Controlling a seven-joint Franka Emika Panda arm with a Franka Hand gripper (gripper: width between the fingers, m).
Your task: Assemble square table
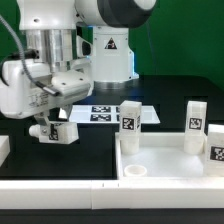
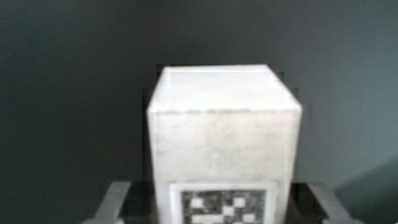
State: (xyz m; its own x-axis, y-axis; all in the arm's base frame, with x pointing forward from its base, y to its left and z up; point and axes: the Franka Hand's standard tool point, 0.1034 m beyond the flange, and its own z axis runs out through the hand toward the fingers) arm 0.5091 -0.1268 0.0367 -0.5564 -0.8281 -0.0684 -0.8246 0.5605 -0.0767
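the white table top [image 1: 170, 160] is close to us in the exterior view, low down and toward the exterior view's right. it is a square tray made of smooth white plastic, with a raised rim all around and a round socket [image 1: 134, 172] in its near corner. it lies flat on the black table [image 1: 70, 155].

three short white legs stand upright around it. one leg [image 1: 129, 116] is at the far corner on the exterior view's left side of the tray, another leg [image 1: 195, 118] stands farther toward the exterior view's right, and a third leg [image 1: 217, 152] is at the right edge of the picture. each is a blocky post with a black-and-white square tag on its side.

the gripper [image 1: 53, 130] hangs above the black table on the exterior view's left, well apart from the tray. it is pinching a fourth leg [image 2: 221, 140] between its two dark fingers [image 2: 118, 205]. in the wrist view this leg looks like a plain white block with flat sides and a slightly rough face, with a tag near the fingers.

behind, the marker board [image 1: 105, 113] lies flat on the table.
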